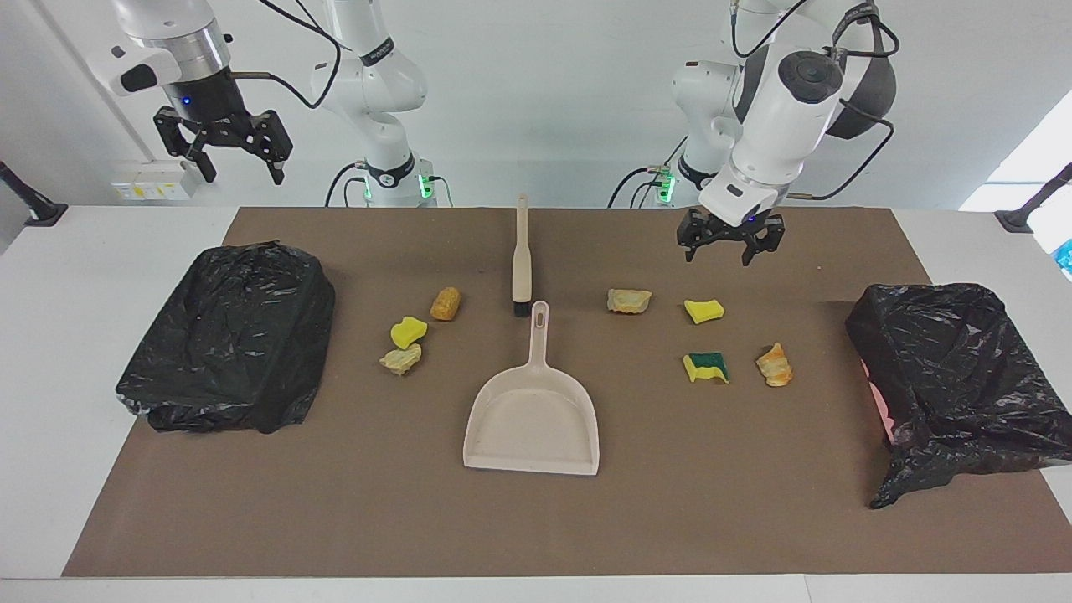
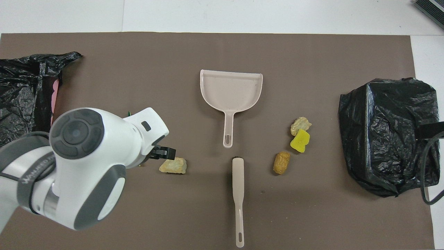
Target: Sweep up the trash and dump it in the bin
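Several bits of trash lie on the brown mat (image 1: 670,519). Toward the right arm's end are an orange lump (image 1: 445,303), a yellow sponge piece (image 1: 408,332) and a tan lump (image 1: 400,360). Toward the left arm's end are a tan lump (image 1: 629,301), a yellow sponge piece (image 1: 703,311), a green-faced sponge (image 1: 706,367) and an orange lump (image 1: 775,365). The beige dustpan (image 1: 532,410) lies mid-table, with the brush (image 1: 521,255) nearer the robots. My left gripper (image 1: 718,248) is open, well above the mat between the tan lump and the yellow sponge. My right gripper (image 1: 239,163) is open, waiting high above the right arm's end.
A black-bagged bin (image 1: 234,335) stands at the right arm's end, another (image 1: 955,377) at the left arm's end with pink showing at its side. In the overhead view my left arm (image 2: 83,163) hides the sponges and orange lump under it.
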`<action>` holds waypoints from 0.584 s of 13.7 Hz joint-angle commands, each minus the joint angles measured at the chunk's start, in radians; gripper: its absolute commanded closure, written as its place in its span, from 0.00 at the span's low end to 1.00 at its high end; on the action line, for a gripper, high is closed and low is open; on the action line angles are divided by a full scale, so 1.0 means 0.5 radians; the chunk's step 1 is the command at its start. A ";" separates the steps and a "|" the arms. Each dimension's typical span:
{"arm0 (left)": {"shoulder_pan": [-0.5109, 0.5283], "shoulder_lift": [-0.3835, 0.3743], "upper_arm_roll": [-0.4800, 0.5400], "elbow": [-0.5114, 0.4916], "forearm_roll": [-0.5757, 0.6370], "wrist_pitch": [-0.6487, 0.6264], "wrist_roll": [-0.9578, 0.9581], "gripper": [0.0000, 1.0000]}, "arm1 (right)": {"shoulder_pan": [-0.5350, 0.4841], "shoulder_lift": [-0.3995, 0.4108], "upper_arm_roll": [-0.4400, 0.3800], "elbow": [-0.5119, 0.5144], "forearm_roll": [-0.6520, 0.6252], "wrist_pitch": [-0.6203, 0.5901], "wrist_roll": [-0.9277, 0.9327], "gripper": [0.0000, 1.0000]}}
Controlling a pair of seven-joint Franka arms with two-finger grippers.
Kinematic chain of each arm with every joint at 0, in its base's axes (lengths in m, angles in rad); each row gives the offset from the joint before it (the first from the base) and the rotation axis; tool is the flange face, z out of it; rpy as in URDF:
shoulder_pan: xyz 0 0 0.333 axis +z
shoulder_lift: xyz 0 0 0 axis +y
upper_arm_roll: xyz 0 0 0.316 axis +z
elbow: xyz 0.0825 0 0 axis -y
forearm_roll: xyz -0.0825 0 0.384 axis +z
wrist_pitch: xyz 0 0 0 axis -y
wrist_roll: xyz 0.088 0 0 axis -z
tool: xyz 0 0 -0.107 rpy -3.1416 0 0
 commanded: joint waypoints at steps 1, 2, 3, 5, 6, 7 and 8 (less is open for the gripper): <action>-0.184 -0.195 0.034 -0.250 -0.003 0.128 -0.157 0.00 | -0.007 -0.020 -0.001 -0.012 0.033 -0.053 -0.059 0.00; -0.254 -0.198 0.034 -0.259 -0.003 0.128 -0.224 0.00 | -0.007 -0.026 -0.001 -0.006 0.033 -0.117 -0.059 0.00; -0.337 -0.180 0.037 -0.263 -0.003 0.137 -0.301 0.00 | -0.004 -0.035 0.005 -0.018 0.036 -0.109 -0.065 0.00; -0.530 -0.091 0.037 -0.299 -0.003 0.281 -0.506 0.00 | 0.033 -0.023 0.082 -0.086 0.036 -0.060 -0.037 0.00; -0.631 -0.039 0.037 -0.315 -0.003 0.363 -0.619 0.00 | 0.064 -0.020 0.085 -0.153 0.039 0.014 -0.031 0.00; -0.687 0.010 0.037 -0.315 -0.003 0.434 -0.703 0.00 | 0.134 -0.004 0.085 -0.217 0.042 0.111 -0.031 0.00; -0.751 0.056 0.037 -0.315 -0.003 0.496 -0.788 0.00 | 0.180 0.032 0.085 -0.236 0.066 0.182 -0.022 0.00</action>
